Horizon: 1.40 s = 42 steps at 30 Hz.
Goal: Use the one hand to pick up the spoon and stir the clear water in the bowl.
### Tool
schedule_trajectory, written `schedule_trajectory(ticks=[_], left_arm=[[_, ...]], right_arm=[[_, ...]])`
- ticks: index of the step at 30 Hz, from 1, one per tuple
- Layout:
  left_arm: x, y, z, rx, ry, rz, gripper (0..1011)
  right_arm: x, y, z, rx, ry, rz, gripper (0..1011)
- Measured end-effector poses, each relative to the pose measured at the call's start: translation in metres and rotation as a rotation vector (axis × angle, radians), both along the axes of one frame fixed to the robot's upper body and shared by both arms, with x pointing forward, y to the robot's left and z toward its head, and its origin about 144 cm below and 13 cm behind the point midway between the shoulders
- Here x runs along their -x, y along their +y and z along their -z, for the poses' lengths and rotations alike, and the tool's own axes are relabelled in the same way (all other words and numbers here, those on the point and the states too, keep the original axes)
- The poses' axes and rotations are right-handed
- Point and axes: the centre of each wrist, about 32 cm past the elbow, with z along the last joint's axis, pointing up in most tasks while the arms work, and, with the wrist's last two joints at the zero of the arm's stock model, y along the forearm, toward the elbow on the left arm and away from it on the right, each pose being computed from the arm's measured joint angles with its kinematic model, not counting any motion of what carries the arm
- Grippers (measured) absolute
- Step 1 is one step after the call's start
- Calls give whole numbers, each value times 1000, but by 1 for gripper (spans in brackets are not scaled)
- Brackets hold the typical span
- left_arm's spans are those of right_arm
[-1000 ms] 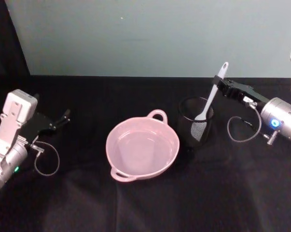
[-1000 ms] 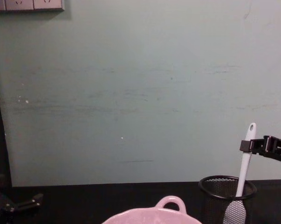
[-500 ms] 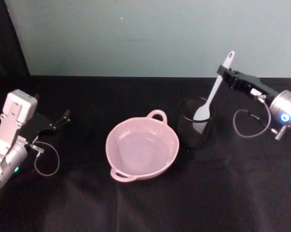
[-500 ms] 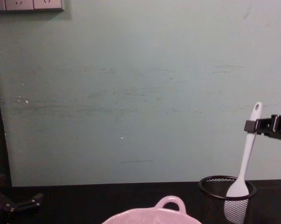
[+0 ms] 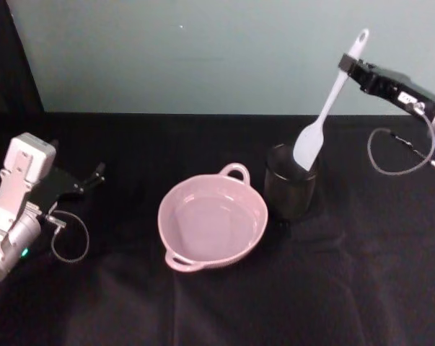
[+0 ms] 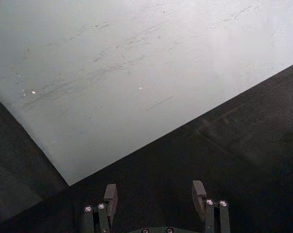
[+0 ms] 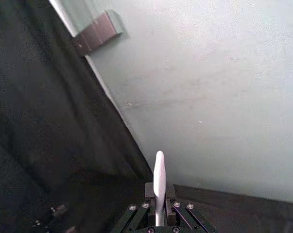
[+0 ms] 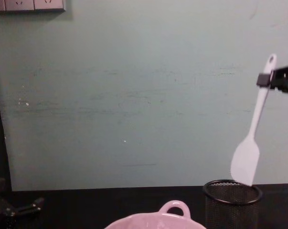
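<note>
Head view, up high on the right: a long white plastic spoon [image 5: 331,101] with a flat blade and a hole at its top end. Pinched near that top end by the right gripper [image 5: 345,66], black with thin jaws, a small white label and a round silver wrist. Closed tight on the slim handle. Same thing in the right wrist view, with the spoon [image 7: 158,179] poking up from the middle of the right gripper [image 7: 159,195]. Hangs tilted, not straight: top end up and out to the right, blade down and in toward the left. Blade tip right over the mouth of the black wire-mesh cup [image 5: 289,191]. In the chest view, spoon [image 8: 256,117] tip about level with the cup [image 8: 232,205] rim, so hard to say if fully out. Now the big thing for the next move. Down on the black table cloth [image 5: 275,288], just beside the cup: a pale pink shiny bowl [image 5: 165,216] with a little loop handle. Lies to the left of the spoon and lower down, roughly midway between the right arm and the left one. So probably up a little more, across to the left, then down, blade first, into the water. Best to mind the cup rim, or could tip the cup. Right arm reaching in high from the right edge, gripper pointing left. Left gripper [image 5: 96,174] parked low on the far left, well apart from the bowl, fingers [image 6: 110,191] spread wide with nothing between.
</note>
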Motion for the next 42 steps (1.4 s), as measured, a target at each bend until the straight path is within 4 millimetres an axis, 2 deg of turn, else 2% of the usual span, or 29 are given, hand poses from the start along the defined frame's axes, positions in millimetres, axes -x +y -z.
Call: schedule_trajectory(ticks=[3, 7, 16, 21, 29, 35, 42], left_arm=[[0, 0, 0, 0, 0, 0, 1011], [0, 0, 0, 0, 0, 0, 1011], [0, 0, 0, 0, 0, 0, 1011], [0, 0, 0, 0, 0, 0, 1011], [0, 0, 0, 0, 0, 0, 1011], [0, 0, 0, 0, 0, 0, 1011], [0, 0, 0, 0, 0, 0, 1011]], right_arm=[[5, 6, -13, 13, -33, -27, 111], [6, 15, -20, 24, -49, -69, 111], [0, 37, -18, 62, -55, -175, 111], [-8, 51, -4, 92, -47, -252, 111], [-16, 62, 17, 104, -59, -330, 111], [-2, 93, 43, 103, -98, -390, 111], [1, 109, 71, 128, -153, -416, 111]])
